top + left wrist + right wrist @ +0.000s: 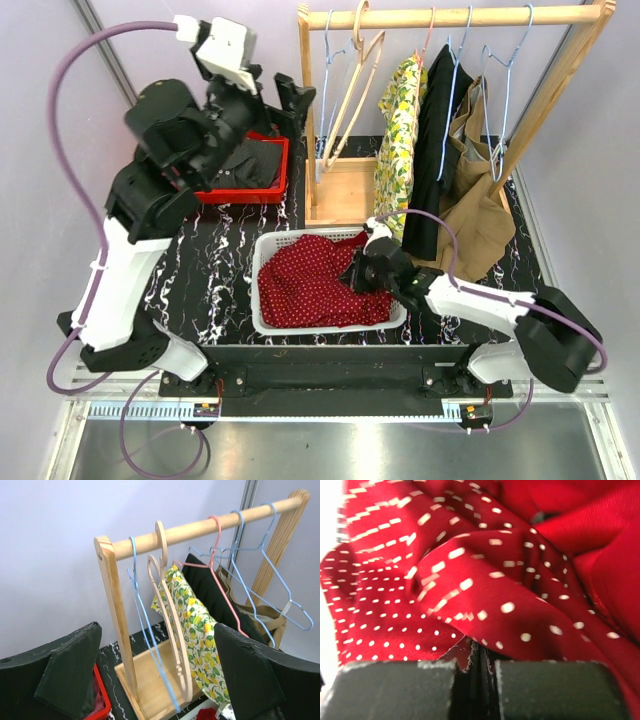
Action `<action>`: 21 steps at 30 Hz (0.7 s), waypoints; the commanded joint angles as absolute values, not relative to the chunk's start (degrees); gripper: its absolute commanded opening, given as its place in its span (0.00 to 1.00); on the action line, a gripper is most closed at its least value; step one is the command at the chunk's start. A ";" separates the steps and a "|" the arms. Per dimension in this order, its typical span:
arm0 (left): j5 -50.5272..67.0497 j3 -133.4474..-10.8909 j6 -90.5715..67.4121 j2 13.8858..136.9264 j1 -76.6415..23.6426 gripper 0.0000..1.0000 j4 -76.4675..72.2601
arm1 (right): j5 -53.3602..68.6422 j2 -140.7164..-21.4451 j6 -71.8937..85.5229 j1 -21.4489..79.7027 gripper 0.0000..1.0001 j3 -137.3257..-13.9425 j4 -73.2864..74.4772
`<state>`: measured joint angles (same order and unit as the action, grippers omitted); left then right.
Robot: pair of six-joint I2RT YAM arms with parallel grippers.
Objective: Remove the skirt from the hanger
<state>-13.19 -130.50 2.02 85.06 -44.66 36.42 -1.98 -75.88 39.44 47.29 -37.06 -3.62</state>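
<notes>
The red white-dotted skirt (310, 280) lies heaped in the white basket (259, 285), off any hanger. My right gripper (357, 272) is down at the basket's right side, and in the right wrist view its jaws (481, 680) are shut on a fold of the skirt (485, 580). A bare wooden hanger (355, 85) hangs on the rack's rail (450, 17). My left gripper (272, 103) is raised beside the rack's left post. In the left wrist view it (157, 650) stands open, holding nothing, with the wooden hanger (170, 625) just beyond its fingers.
A red bin (245, 190) of dark clothes sits at the back left. On the rail hang a yellow floral garment (400, 120), a black one (435, 150) and a tan one (480, 200), with blue wire hangers (145, 630) and a pink one (222, 565).
</notes>
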 commanded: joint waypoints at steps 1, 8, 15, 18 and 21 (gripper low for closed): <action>-7.66 -131.84 4.30 83.76 -44.65 0.99 37.35 | -0.09 -82.08 45.70 47.02 0.00 -35.95 -1.05; -4.31 -130.96 4.66 81.74 -44.74 0.99 39.20 | 7.20 -100.52 46.06 47.11 0.00 -42.17 3.69; -2.99 -131.22 4.57 82.26 -44.82 0.99 39.11 | 0.38 -96.34 43.07 50.88 0.35 -45.70 10.54; -2.64 -130.96 4.40 83.58 -46.05 0.99 38.94 | -8.66 -87.39 41.32 54.75 0.50 -46.05 15.37; -2.90 -132.62 4.31 86.74 -48.60 0.99 37.88 | -14.91 -78.33 40.00 57.21 0.65 -47.02 20.91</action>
<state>-4.69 -130.80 3.88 83.57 -46.17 40.60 -4.14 -87.88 43.62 53.91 -47.57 4.43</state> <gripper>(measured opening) 0.987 0.599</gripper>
